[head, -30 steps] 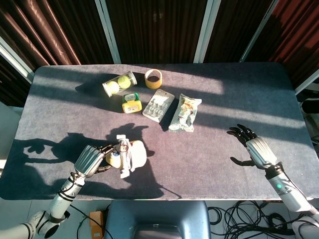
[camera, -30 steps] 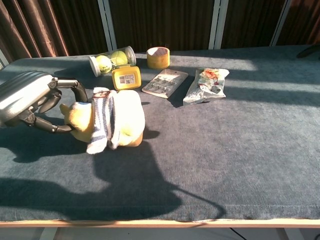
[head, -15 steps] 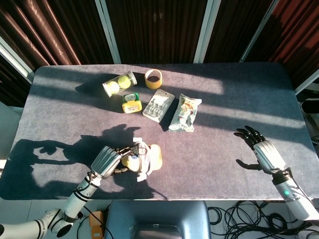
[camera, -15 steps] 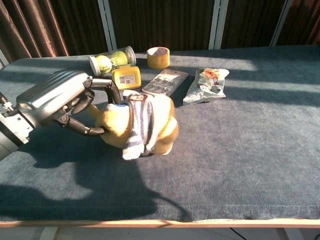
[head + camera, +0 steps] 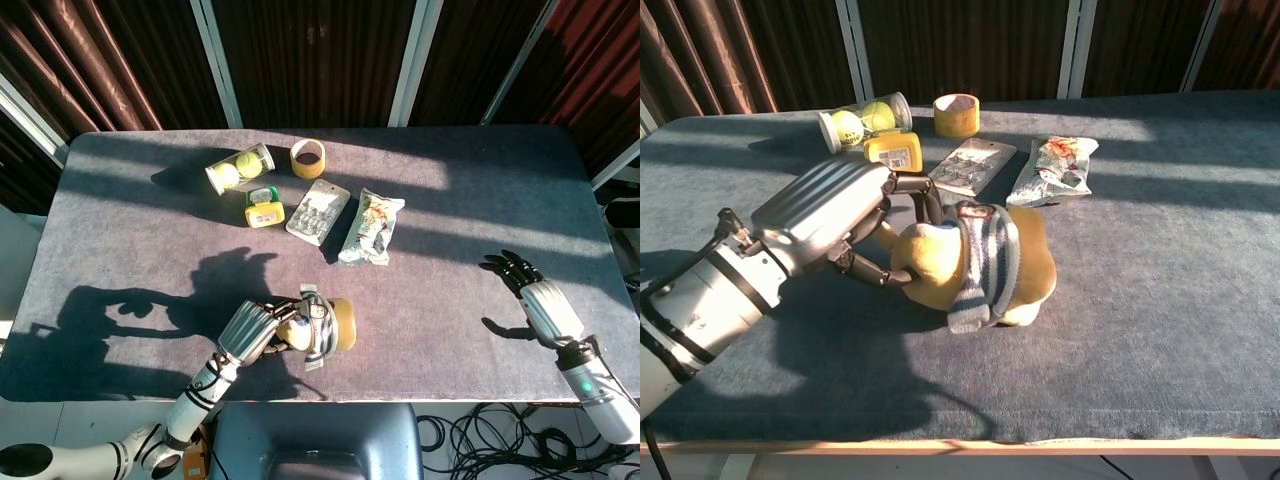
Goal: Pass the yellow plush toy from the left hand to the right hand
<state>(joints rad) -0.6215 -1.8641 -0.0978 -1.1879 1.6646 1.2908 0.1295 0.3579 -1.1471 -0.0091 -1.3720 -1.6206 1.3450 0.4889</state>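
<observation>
The yellow plush toy (image 5: 328,324) (image 5: 980,260), wearing a striped blue-and-white scarf, is gripped by my left hand (image 5: 252,330) (image 5: 835,215) near the table's front edge, about midway along. The fingers wrap the toy's left side. Whether the toy touches the cloth or hangs just above it I cannot tell. My right hand (image 5: 532,300) is at the far right of the table in the head view, fingers spread, holding nothing, well apart from the toy. The chest view does not show it.
At the back lie a clear tube with tennis balls (image 5: 239,167) (image 5: 862,122), a roll of tape (image 5: 308,158) (image 5: 956,115), a small yellow box (image 5: 263,207) (image 5: 892,154), a blister pack (image 5: 318,211) (image 5: 970,164) and a snack bag (image 5: 371,227) (image 5: 1054,170). Grey cloth covers the table (image 5: 450,300).
My left hand has carried the plush toy to the right along the front of the table. The right hand has drifted slightly right and up, still spread.
</observation>
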